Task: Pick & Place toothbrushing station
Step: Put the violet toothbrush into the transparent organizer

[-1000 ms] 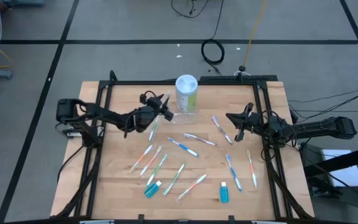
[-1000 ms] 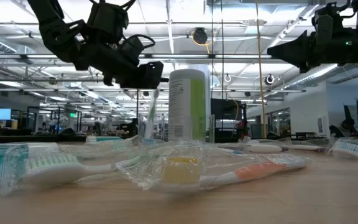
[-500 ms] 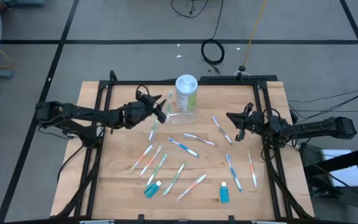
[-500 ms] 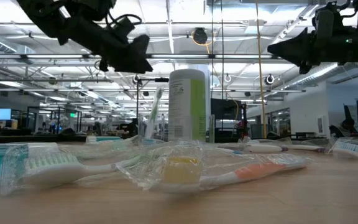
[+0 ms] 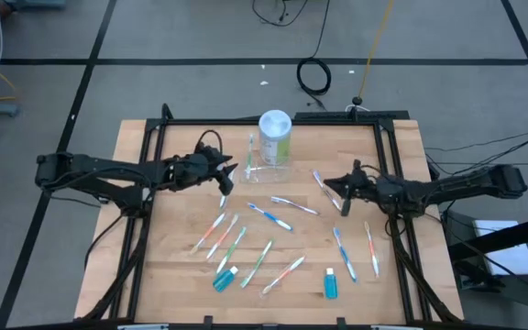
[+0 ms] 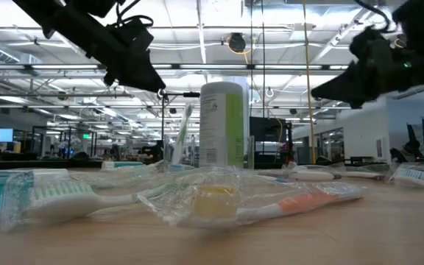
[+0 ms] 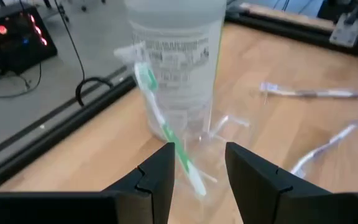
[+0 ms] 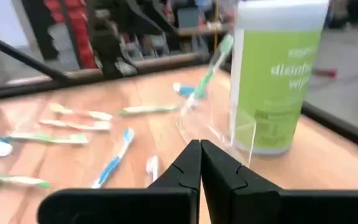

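Wipes canister (image 5: 275, 137) sat at the table's (image 5: 181, 275) 12 o'clock edge, clear cup (image 5: 256, 171) touching its 8 o'clock side with one green toothbrush (image 5: 250, 152) leaning upright inside. Left gripper (image 5: 225, 171) hung at the cup's 9 o'clock, fingers apart, empty; right gripper (image 5: 344, 190) at 3 o'clock, fingers closed on nothing. Other toothbrushes (image 5: 270, 215) and blue tubes (image 5: 329, 283) lay scattered from centre toward 6 o'clock.
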Motion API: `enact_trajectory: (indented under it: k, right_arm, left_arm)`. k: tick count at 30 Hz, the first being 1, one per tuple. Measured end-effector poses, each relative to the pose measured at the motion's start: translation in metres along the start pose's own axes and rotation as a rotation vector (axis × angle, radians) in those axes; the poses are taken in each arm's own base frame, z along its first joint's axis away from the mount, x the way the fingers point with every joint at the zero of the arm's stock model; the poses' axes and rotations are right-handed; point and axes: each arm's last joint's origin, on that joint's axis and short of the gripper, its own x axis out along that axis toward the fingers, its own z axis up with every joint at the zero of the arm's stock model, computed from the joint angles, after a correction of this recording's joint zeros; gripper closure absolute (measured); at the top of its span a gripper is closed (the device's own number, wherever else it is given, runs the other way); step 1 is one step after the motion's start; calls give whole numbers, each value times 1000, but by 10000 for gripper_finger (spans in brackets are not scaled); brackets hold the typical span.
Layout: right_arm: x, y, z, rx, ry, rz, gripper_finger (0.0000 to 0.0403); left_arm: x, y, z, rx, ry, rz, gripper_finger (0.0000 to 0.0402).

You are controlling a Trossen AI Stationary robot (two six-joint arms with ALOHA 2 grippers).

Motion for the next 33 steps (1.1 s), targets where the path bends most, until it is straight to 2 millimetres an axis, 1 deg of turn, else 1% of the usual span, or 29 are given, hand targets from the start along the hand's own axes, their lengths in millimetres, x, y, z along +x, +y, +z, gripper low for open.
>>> enact_trajectory:
  k: [2,5,8,11,15,18,21,25,29,33]
  right_arm:
    - [8,4,3,14,61,-5,402]
    - [23,9,0,1,172,-23,403]
    - [40,14,4,-5,222,-41,399]
    - [54,16,-2,-35,321,-64,379]
    - [68,18,-7,-74,375,-96,332]
    - [72,10,-17,-116,417,-213,294]
    - [73,1,-22,-130,448,-316,261]
    - [73,-9,-30,-71,508,-383,228]
    - [73,-20,-40,13,567,-388,210]
    - [76,-29,-51,105,596,-378,207]
  left_arm:
    - [0,-1,0,-7,2,-1,252]
    - [2,-1,-2,-3,8,0,252]
    - [2,-1,-1,-8,2,0,252]
    - [2,-1,-1,-6,5,0,252]
    - [2,-1,-1,-6,5,0,252]
    - [2,-1,-1,-6,5,0,252]
    - [2,-1,-1,-10,5,0,252]
    - [3,-1,-2,-25,9,1,252]
    - [3,-2,-3,-24,12,2,252]
    - [3,-2,-2,-29,12,1,252]
